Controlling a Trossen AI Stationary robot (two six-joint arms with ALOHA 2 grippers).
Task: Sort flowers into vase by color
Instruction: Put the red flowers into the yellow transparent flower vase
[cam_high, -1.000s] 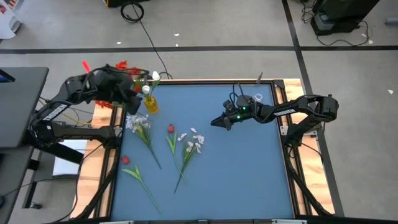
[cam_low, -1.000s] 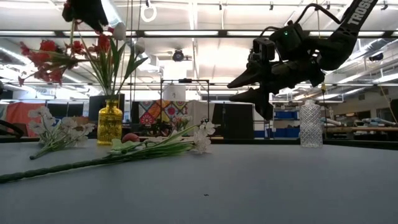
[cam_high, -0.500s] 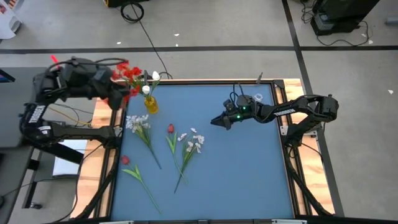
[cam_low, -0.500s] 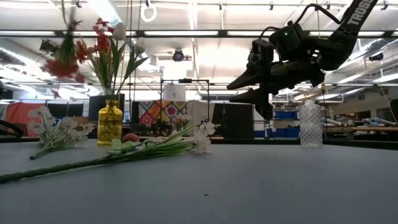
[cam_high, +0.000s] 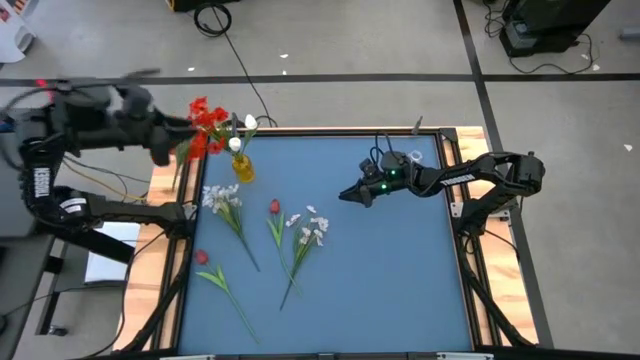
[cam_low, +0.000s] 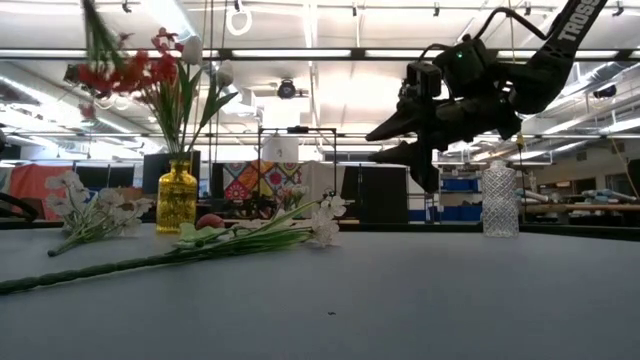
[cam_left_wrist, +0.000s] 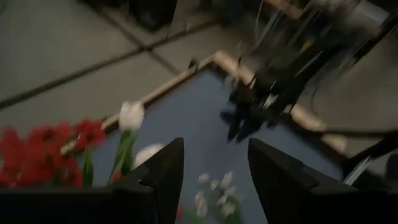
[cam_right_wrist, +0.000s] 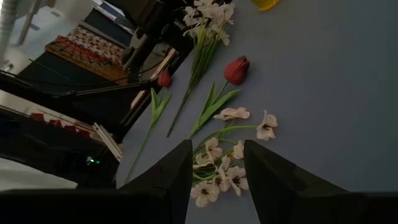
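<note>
A yellow vase (cam_high: 243, 166) (cam_low: 176, 197) at the table's far left corner holds red flowers (cam_high: 205, 120) and white tulips (cam_left_wrist: 130, 116). Just beyond that corner, raised well above the blooms, my left gripper (cam_high: 162, 146) (cam_left_wrist: 208, 180) is open with nothing between its fingers. It is above the top of the low view. On the blue table lie a white spray (cam_high: 224, 199), a red tulip (cam_high: 274, 207), another white spray (cam_high: 310, 231) and a red bud (cam_high: 201, 257) on a long stem. My right gripper (cam_high: 348, 196) (cam_right_wrist: 214, 180) hangs open above the table's far right part.
A clear glass vase (cam_low: 500, 200) stands at the table's far right, behind my right arm. Wooden rails (cam_high: 462, 250) frame the table. A thin green stem (cam_high: 180, 170) shows over the left rail below the red blooms; what it belongs to I cannot tell.
My left gripper has risen from just above the bouquet and drawn back past the table's left edge, leaving the top of the low view. It has stayed open. The red blooms on the bouquet's left side have swung up from a droop toward the left.
</note>
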